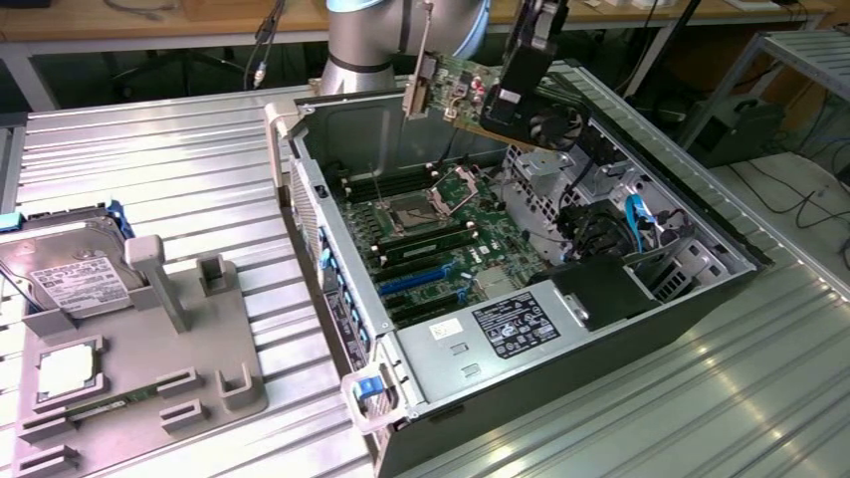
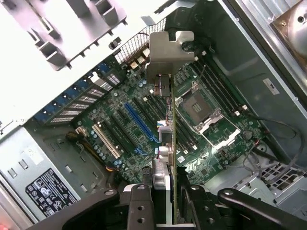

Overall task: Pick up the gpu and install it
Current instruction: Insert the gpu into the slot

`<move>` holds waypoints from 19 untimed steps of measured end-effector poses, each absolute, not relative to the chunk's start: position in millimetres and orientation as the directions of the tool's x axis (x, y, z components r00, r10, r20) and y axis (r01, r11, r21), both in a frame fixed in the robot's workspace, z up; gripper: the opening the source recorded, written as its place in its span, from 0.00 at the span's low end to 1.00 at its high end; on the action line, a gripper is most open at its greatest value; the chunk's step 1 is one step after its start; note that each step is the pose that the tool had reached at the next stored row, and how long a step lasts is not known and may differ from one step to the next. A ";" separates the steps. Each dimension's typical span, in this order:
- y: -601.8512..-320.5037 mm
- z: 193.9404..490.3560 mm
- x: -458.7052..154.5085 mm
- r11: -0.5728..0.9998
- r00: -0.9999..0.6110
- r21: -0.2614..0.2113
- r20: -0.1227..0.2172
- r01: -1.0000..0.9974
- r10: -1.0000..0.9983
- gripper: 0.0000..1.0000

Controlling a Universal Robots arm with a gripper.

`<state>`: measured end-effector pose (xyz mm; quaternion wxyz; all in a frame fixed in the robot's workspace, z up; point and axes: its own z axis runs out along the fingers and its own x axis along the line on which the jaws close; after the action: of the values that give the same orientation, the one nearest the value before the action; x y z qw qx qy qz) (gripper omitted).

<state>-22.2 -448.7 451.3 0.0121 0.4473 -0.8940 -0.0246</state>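
The gpu (image 1: 468,92), a card with a green board edge, a silver end bracket and a black fan, hangs tilted above the back of the open computer case (image 1: 309,189). My gripper (image 1: 521,75) is shut on it from above. In the wrist view I see the gpu (image 2: 169,100) edge-on, its silver bracket farthest from the camera, clamped between the black fingers (image 2: 140,203) of my gripper (image 2: 168,203). Below it, well apart, lies the motherboard (image 2: 120,115) with a long blue slot (image 2: 139,122) and an open processor socket (image 2: 199,108).
A power supply (image 1: 512,324) with a black label fills the case's near end, and blue cables (image 1: 638,219) run along the side toward the exterior view's right. On the exterior view's left, a grey fixture (image 1: 146,383) holds a silver hard drive (image 1: 74,274) and a square processor chip (image 1: 67,368).
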 end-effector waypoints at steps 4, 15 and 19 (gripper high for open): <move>-448.7 451.3 -22.2 0.555 -0.556 0.055 0.000 -0.830 -0.831 0.30; -448.7 450.5 -22.2 0.425 -0.425 0.055 0.000 -0.904 -0.905 0.30; -448.7 450.1 -22.2 0.388 -0.388 0.049 -0.002 -0.921 -0.922 0.30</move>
<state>-22.2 -448.7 450.1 0.0127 0.5529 -0.8329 -0.0208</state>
